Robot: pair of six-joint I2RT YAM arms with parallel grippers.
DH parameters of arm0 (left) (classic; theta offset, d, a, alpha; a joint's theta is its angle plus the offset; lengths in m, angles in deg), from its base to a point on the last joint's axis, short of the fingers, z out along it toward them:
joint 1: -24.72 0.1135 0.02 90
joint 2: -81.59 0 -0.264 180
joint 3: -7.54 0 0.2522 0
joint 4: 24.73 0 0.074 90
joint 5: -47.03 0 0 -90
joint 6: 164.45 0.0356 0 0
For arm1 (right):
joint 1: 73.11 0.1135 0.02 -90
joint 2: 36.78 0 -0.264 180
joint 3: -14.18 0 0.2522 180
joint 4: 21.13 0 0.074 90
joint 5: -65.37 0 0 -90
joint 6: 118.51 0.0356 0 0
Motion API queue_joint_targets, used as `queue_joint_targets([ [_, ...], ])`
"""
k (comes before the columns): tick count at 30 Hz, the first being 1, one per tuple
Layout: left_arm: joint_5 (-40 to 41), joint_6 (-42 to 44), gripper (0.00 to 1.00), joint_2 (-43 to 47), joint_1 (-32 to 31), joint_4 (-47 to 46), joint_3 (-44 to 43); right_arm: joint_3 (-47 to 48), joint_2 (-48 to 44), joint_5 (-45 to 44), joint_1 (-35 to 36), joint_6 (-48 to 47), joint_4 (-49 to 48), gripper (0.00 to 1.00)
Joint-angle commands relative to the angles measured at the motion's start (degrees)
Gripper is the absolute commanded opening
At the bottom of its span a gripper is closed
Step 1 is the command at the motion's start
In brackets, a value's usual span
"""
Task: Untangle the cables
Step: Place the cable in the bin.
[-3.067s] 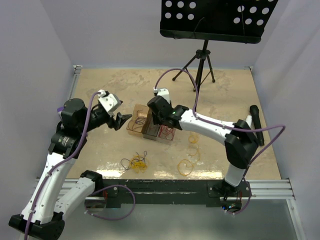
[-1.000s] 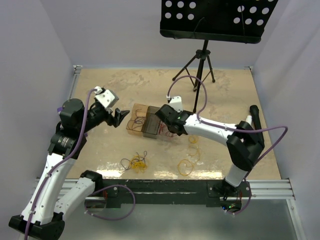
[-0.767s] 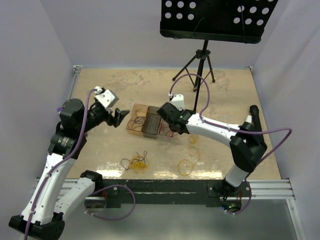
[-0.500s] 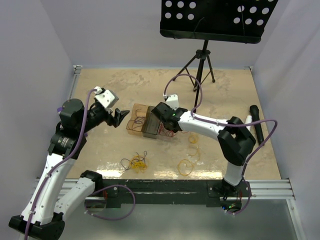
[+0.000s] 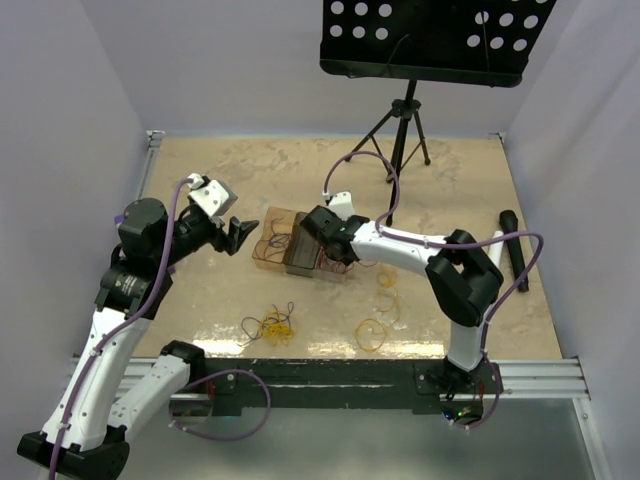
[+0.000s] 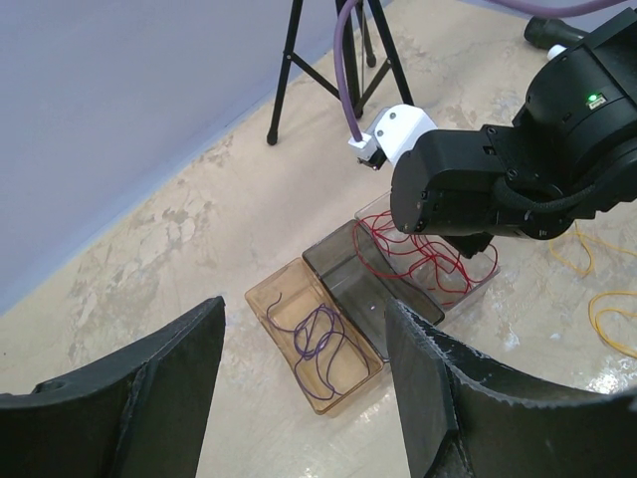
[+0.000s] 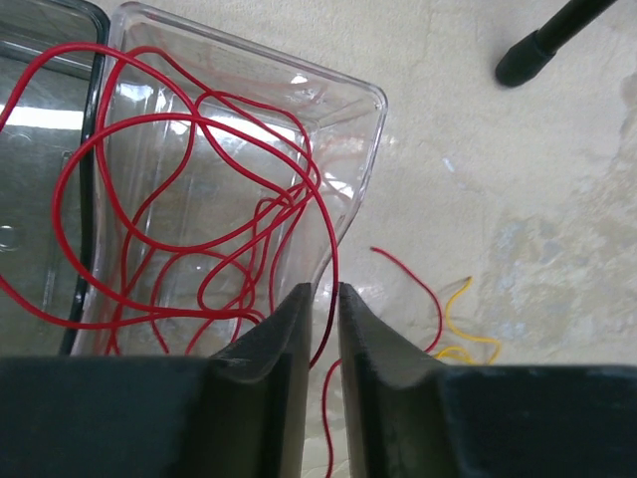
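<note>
Left gripper [image 6: 304, 311] gaped empty. Right gripper's [image 7: 320, 292] near-shut jaws at lower centre, grip unclear, could have dragged the thin red wire [image 7: 334, 259] out of the clear plastic tray [image 7: 370, 149].

Left claw [image 6: 304, 334] wide, right claw [image 7: 320, 299] ajar

Three trays [image 5: 299, 256] sit side by side at mid-counter [image 5: 200, 180]. Cables [image 6: 320, 337] lie in the left tray [image 6: 267, 289] and in the right tray [image 7: 370, 129], with one strand [image 7: 403, 267] on the counter just outside that tray's rim. The right claw [image 7: 320, 299] hangs over the right tray's corner; the left claw [image 5: 240, 235] stands left of the trays, apart from them. Nearer the arm bases lie a tangle of cables [image 5: 270, 325], left, and loose loops [image 5: 375, 332], right. A music stand [image 5: 405, 120] stands behind the trays; a microphone [image 5: 515, 250] lies far right.
</note>
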Motion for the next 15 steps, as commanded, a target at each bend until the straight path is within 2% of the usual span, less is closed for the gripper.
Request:
queue_joint_targets([
  [1,-0.13,0.69,0.7,0.46,0.43,-1.25,-0.36,1.0,-3.07,1.27,0.14,0.15,0.03,0.32],
  [3,-0.22,0.6,0.7,0.55,0.43,-1.25,-0.27,0.91,-4.12,1.01,0.05,0.42,0.48,0.42],
  [6,-0.22,0.77,0.7,0.64,0.43,-1.16,-0.27,0.83,-6.4,0.92,0.05,0.86,1.27,0.48],
  [15,-0.39,0.6,0.7,0.37,0.43,-1.6,-0.01,6.45,-10.19,1.62,2.51,-0.19,1.72,0.5],
])
